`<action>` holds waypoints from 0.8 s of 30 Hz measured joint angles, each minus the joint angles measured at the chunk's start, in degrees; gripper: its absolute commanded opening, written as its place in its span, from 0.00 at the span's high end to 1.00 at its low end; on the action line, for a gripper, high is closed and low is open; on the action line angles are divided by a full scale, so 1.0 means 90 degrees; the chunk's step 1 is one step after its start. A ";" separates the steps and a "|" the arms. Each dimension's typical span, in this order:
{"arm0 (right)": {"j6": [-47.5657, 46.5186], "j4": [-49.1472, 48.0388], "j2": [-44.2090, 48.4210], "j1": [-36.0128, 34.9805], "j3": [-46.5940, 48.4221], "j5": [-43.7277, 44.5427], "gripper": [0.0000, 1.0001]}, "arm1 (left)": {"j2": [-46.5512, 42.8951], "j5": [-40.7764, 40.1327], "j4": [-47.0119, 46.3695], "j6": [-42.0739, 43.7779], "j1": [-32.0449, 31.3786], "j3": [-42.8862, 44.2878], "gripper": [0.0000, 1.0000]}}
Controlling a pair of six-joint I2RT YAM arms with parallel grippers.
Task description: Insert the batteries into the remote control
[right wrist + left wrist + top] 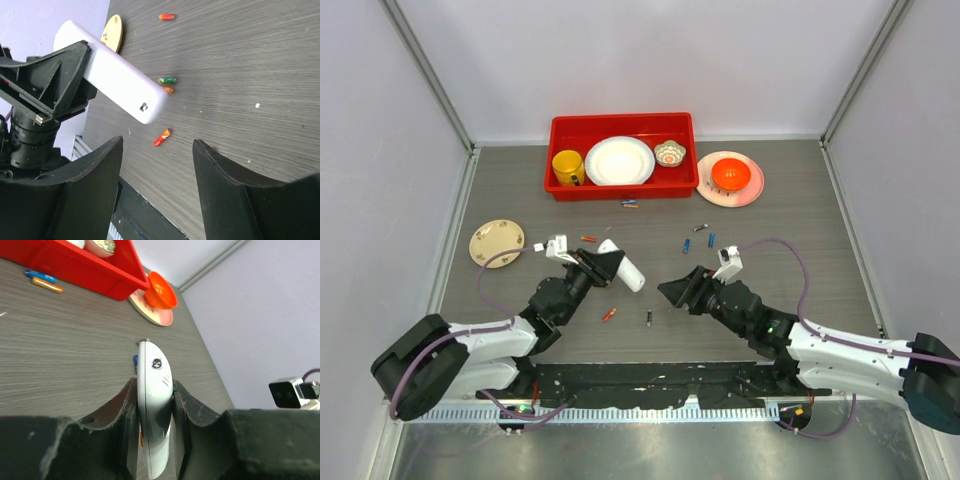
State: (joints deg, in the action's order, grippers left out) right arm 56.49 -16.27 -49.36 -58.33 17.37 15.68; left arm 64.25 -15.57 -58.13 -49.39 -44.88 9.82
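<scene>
Remote control (630, 273) clamped in L gripper (609, 265), R gripper (672, 290) jaws apart, batteries (609, 314) loose nearby, red bin (620, 119) behind.

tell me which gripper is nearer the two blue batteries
Right. The right gripper, open, sits just on the near side of the blue batteries. The left gripper, shut on the remote control, is farther off to their left.

Grey wood-grain table (790, 210): a red bin (620, 190) sits at its far edge, with a pink plate (752, 192) just beside it on the right and a tan plate (496, 243) well apart on the left. Batteries (609, 314) lie scattered across the middle — red, orange, blue, black — with a blue-and-orange pair (630, 204) near the bin.
</scene>
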 measured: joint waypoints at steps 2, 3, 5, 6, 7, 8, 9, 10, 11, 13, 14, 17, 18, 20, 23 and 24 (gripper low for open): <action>0.0231 -0.0415 -0.0068 0.0073 -0.0355 0.0058 0.37 | 0.0306 -0.0160 -0.0408 0.0083 0.0000 -0.0121 1.00; 0.0304 -0.0542 -0.0155 0.0143 -0.0435 0.0000 0.38 | 0.0529 -0.0236 -0.0648 0.0117 0.0002 -0.0177 1.00; 0.0393 -0.0765 -0.0420 0.0355 -0.0444 -0.0233 0.40 | 0.0884 -0.0318 -0.0971 0.0185 0.0000 -0.0243 1.00; 0.0449 -0.0950 -0.0600 0.0491 -0.0432 -0.0430 0.40 | 0.1073 -0.0342 -0.1088 0.0216 0.0000 -0.0257 1.00; 0.0517 -0.1149 -0.0772 0.0653 -0.0427 -0.0622 0.41 | 0.1241 -0.0364 -0.1185 0.0238 -0.0002 -0.0267 1.00; 0.0593 -0.1365 -0.0950 0.0804 -0.0430 -0.0818 0.41 | 0.1377 -0.0379 -0.1265 0.0257 -0.0007 -0.0274 1.00; 0.0651 -0.1576 -0.1112 0.0908 -0.0430 -0.0957 0.43 | 0.1542 -0.0386 -0.1353 0.0282 -0.0012 -0.0279 1.00; 0.0738 -0.1817 -0.1297 0.1022 -0.0430 -0.1141 0.43 | 0.1688 -0.0389 -0.1392 0.0321 -0.0015 -0.0279 1.00; 0.0801 -0.2038 -0.1496 0.1115 -0.0430 -0.1328 0.44 | 0.1821 -0.0389 -0.1426 0.0352 -0.0019 -0.0282 1.00; 0.0930 -0.2412 -0.1851 0.1202 -0.0427 -0.1620 0.45 | 0.2011 -0.0389 -0.1464 0.0379 -0.0024 -0.0282 1.00; 0.0981 -0.2606 -0.2067 0.1222 -0.0423 -0.1775 0.45 | 0.2084 -0.0389 -0.1467 0.0391 -0.0029 -0.0282 1.00; 0.1110 -0.2975 -0.2671 0.1243 -0.0342 -0.2225 0.45 | 0.2149 -0.0393 -0.1477 0.0432 -0.0056 -0.0282 1.00; 0.1137 -0.3062 -0.2839 0.1243 -0.0301 -0.2348 0.45 | 0.2149 -0.0393 -0.1498 0.0454 -0.0061 -0.0282 1.00; 0.1192 -0.3220 -0.3133 0.1243 -0.0187 -0.2572 0.45 | 0.2149 -0.0393 -0.1545 0.0515 -0.0061 -0.0284 1.00; 0.1258 -0.3463 -0.3558 0.1243 0.0010 -0.2863 0.45 | 0.2149 -0.0403 -0.1610 0.0549 -0.0061 -0.0287 1.00; 0.1290 -0.3565 -0.3687 0.1246 0.0053 -0.2943 0.45 | 0.2149 -0.0420 -0.1617 0.0554 -0.0061 -0.0289 1.00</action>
State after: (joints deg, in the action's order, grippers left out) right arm 68.10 -48.36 -82.54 -47.11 17.85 -10.81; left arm 83.59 -19.35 -72.69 -44.40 -45.43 7.22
